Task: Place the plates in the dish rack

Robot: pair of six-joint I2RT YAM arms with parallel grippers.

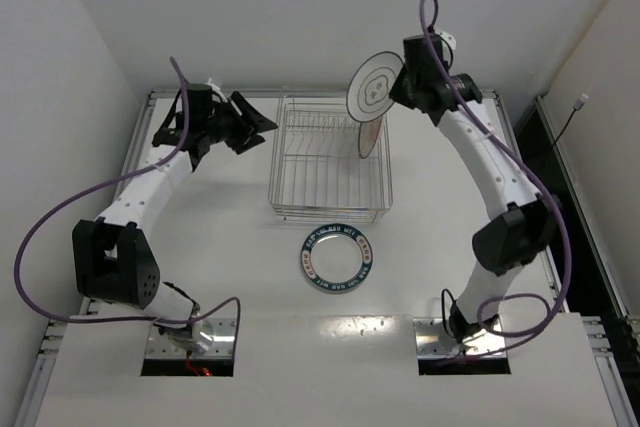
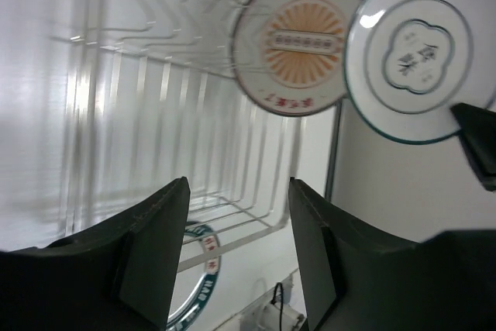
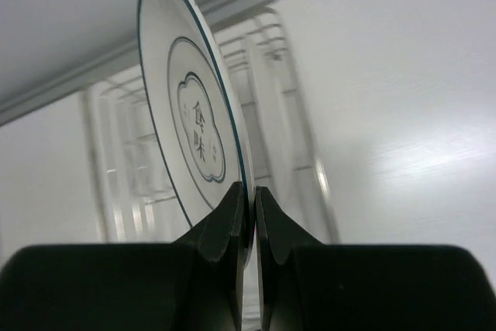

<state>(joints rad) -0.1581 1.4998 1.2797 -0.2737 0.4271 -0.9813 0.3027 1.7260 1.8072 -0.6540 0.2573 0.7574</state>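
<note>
The dish rack stands in the middle of the table. The plate with the orange sunburst centre stands on edge at the rack's right side, also in the left wrist view. My right gripper is shut on the rim of the thin-ringed white plate, holding it upright in the air above the rack's far right corner; the wrist view shows both pads pinching the rim. The teal-rimmed plate lies flat in front of the rack. My left gripper hangs open and empty just left of the rack.
Raised metal rails border the table at the back and sides. Purple cables loop off both arms. A dark strip with a cable runs outside the right rail. Both arm bases sit in cut-outs at the near edge.
</note>
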